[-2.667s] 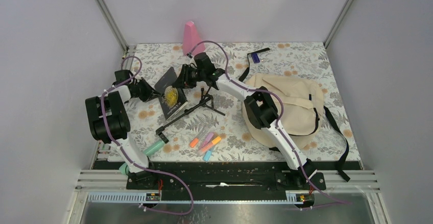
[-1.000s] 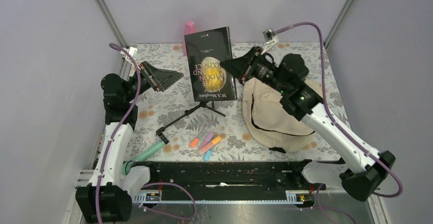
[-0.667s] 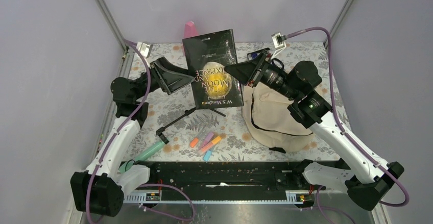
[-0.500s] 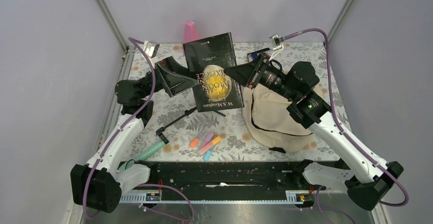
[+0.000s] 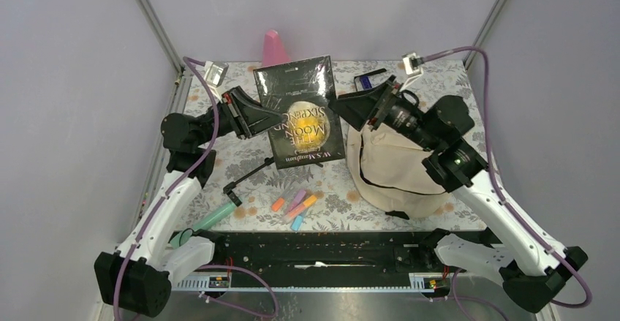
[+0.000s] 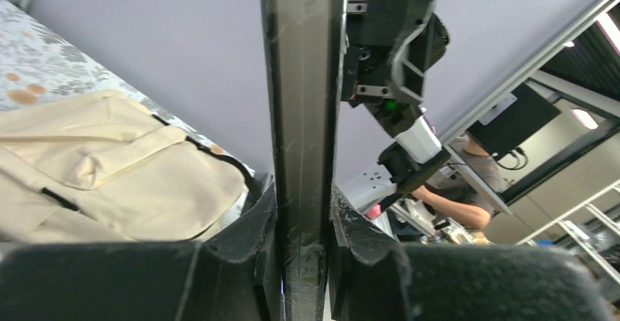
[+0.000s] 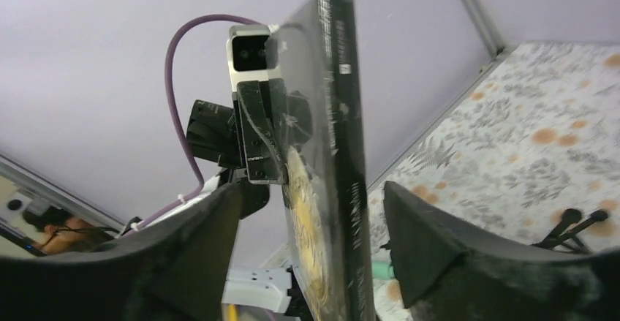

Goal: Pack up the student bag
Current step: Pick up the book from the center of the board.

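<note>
A black paperback book with a golden moon on its cover hangs in the air above the table's middle. My left gripper is shut on its left edge. In the left wrist view the book's edge stands clamped between the fingers of my left gripper. My right gripper stands open at the book's right edge. In the right wrist view its jaws sit wide on either side of the book without touching it. The beige student bag lies on the table at the right, under the right arm.
On the flowered table lie a small black tripod, several coloured markers and a green cylinder. A pink bottle and a blue item are at the back. Black bag straps trail to the right.
The left gripper has come up to the book and shut on its left edge. The right gripper has opened off it. The book has been lifted up from the table.
</note>
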